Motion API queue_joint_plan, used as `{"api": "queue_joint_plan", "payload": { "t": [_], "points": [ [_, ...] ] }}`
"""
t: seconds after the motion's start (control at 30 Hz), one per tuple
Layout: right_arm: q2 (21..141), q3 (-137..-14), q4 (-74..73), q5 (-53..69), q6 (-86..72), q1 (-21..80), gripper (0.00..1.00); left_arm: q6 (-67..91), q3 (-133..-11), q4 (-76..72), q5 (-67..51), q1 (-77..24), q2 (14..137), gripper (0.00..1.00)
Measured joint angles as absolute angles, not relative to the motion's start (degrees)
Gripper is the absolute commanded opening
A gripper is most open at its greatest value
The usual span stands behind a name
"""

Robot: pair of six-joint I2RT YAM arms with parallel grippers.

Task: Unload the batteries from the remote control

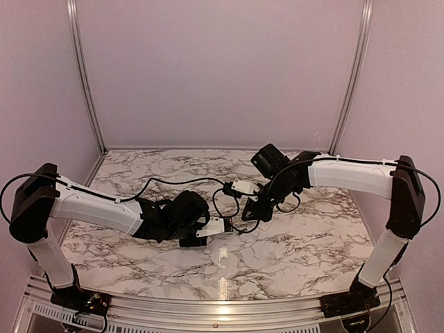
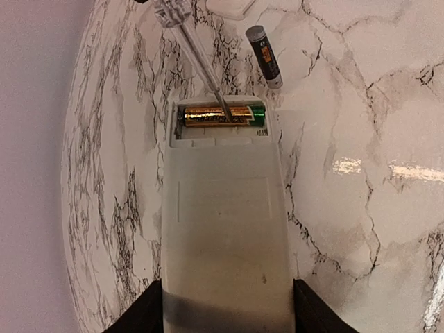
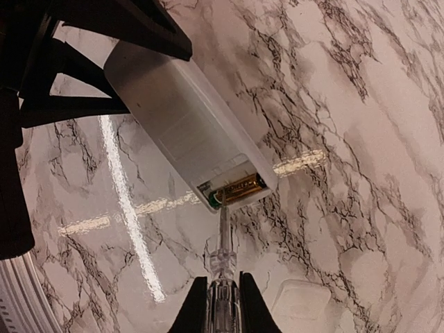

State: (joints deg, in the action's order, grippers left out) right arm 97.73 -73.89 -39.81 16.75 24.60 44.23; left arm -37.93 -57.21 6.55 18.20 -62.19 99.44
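Observation:
The white remote control [image 2: 225,229] lies face down, its open battery compartment at the far end. My left gripper [image 2: 227,305] is shut on its near end, one finger on each long side. One battery [image 2: 218,115], gold with a green end, sits in the compartment. A second battery [image 2: 265,55], dark with a silver end, lies loose on the table just beyond. My right gripper [image 3: 223,302] is shut on a clear-handled screwdriver [image 3: 223,267]. Its metal tip rests against the battery [image 3: 239,188] inside the remote [image 3: 180,118].
The small flat white cover piece [image 3: 302,302] lies on the marble table [image 3: 361,139] beside the screwdriver, and its edge shows at the top of the left wrist view [image 2: 225,5]. Both arms meet mid-table [image 1: 232,222]. Pale purple walls enclose the table.

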Motion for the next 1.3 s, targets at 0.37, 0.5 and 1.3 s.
{"api": "queue_joint_plan", "payload": {
  "t": [0.37, 0.5, 1.3],
  "points": [
    [97.78, -74.13, -40.16, 15.90, 24.03, 44.40, 0.00, -37.69, -58.08, 7.09, 18.59, -62.19, 100.57, 0.37],
    [97.76, -74.13, -39.92, 15.88, 23.68, 44.40, 0.00, -37.12, -58.13, 7.66, 18.57, -62.19, 100.60, 0.37],
    [90.91, -72.05, -41.01, 15.92, 7.42, 44.12, 0.00, -18.00, -58.83, 13.91, 14.94, -62.19, 98.67, 0.37]
  ]
}}
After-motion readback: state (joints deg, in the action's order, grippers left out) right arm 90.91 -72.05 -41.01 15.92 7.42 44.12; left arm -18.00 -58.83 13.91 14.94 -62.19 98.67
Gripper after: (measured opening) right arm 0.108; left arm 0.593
